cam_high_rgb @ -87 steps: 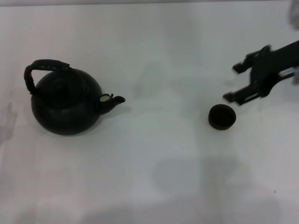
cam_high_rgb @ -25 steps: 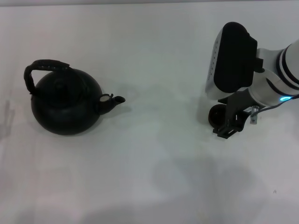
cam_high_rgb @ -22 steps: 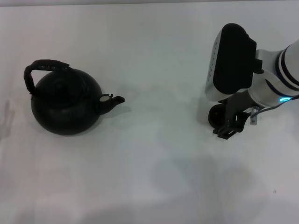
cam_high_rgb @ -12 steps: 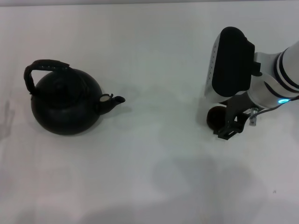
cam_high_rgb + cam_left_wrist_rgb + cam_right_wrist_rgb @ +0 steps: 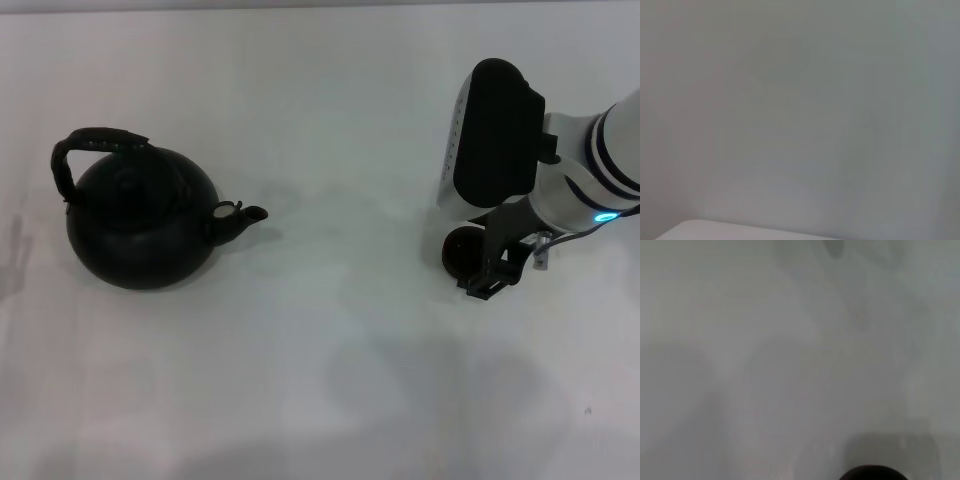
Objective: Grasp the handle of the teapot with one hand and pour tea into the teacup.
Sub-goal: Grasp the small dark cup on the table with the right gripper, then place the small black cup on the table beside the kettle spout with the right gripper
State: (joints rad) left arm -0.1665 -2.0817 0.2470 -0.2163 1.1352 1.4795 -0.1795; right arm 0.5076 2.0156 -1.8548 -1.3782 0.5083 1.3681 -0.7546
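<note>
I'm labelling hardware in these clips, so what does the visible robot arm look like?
Only the right arm shows: white rounded casing with dark bands, a small cyan light, a thin grey cable, and a large black pad-shaped housing edged in white. The right gripper is black and angular. The left arm is out of view.

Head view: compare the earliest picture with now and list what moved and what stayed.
The right gripper, earlier beyond the teacup toward the right edge, has swung in and come down over it; the wrist now hides much of the cup. Whether the jaws grip the cup cannot be told. The cup itself looks shifted slightly left. The teapot, its handle and spout are unchanged on the white table. The left arm is out of view.
</note>
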